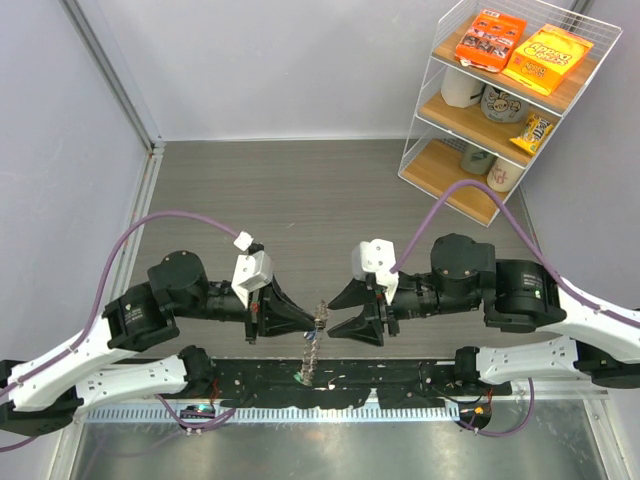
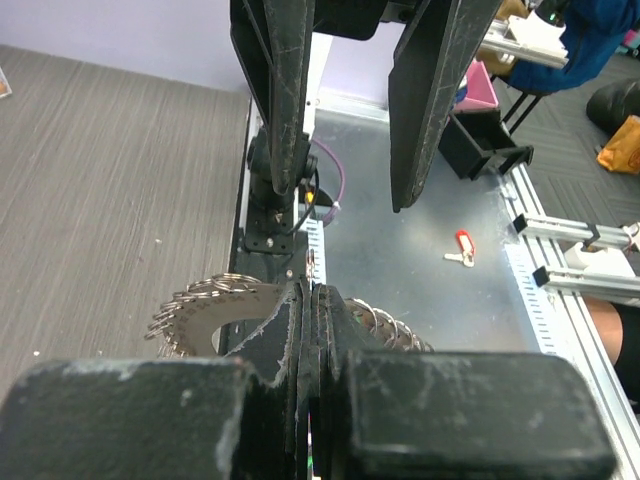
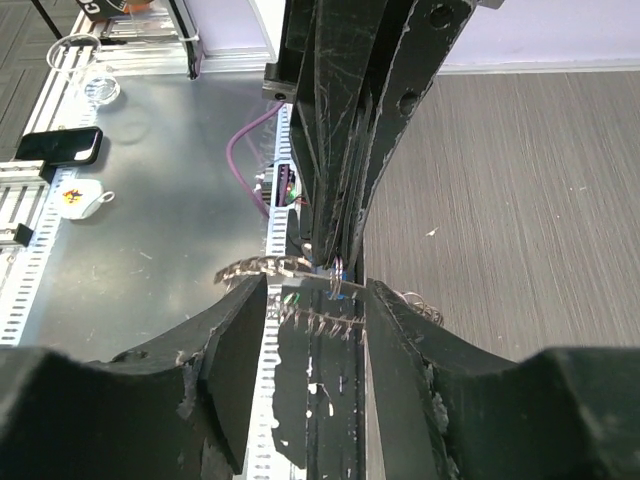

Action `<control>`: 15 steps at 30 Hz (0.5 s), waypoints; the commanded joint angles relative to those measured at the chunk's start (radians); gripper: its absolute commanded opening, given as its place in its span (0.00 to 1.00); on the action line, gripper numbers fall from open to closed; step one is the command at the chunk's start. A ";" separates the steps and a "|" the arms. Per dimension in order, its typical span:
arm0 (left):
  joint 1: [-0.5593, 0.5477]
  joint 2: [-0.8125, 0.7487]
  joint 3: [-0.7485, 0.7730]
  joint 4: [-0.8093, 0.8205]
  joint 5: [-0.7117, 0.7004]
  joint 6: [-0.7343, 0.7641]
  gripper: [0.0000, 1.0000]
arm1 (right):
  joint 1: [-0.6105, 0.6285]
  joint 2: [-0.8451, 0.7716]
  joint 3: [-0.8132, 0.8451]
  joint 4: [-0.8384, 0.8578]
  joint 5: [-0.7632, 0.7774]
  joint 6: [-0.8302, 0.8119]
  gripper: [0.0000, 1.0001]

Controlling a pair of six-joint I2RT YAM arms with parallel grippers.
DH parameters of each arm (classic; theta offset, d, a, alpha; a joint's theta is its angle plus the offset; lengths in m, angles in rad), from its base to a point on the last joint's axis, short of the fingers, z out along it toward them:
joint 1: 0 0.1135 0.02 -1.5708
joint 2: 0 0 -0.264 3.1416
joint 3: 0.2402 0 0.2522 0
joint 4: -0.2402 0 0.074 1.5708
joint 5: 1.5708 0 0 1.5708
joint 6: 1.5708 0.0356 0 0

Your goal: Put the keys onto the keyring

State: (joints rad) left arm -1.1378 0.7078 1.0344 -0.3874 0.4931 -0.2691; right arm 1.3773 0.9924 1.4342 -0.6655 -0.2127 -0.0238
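The left gripper (image 2: 310, 292) pinches the keyring (image 2: 232, 300) in tightly closed jaws, silvery rings (image 2: 175, 318) fanning out either side (a strand dangles below). Facing it tip to tip, the right gripper (image 3: 315, 300) stands wide apart, holding nothing, its fingers flanking the ring above the grey table (image 1: 300, 190). A red-tagged key (image 2: 461, 248) lies well apart on the metal sheet (image 2: 420, 300).

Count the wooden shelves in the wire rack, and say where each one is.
3, stacked at the far right: the top shelf with two orange boxes, the middle shelf beneath it, the bottom shelf lowest. No others show.
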 commanded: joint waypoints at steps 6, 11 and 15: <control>-0.004 -0.008 0.085 -0.070 0.004 0.048 0.00 | -0.001 0.057 0.014 0.061 0.003 -0.004 0.47; -0.002 -0.013 0.093 -0.082 0.010 0.053 0.00 | -0.001 0.086 0.011 0.053 -0.010 -0.011 0.45; -0.002 -0.014 0.099 -0.088 0.009 0.056 0.00 | -0.001 0.104 0.015 0.046 -0.031 -0.013 0.41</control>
State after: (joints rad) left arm -1.1378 0.7082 1.0798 -0.4980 0.4934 -0.2268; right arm 1.3773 1.0866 1.4342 -0.6518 -0.2138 -0.0280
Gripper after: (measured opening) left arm 0.034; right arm 0.438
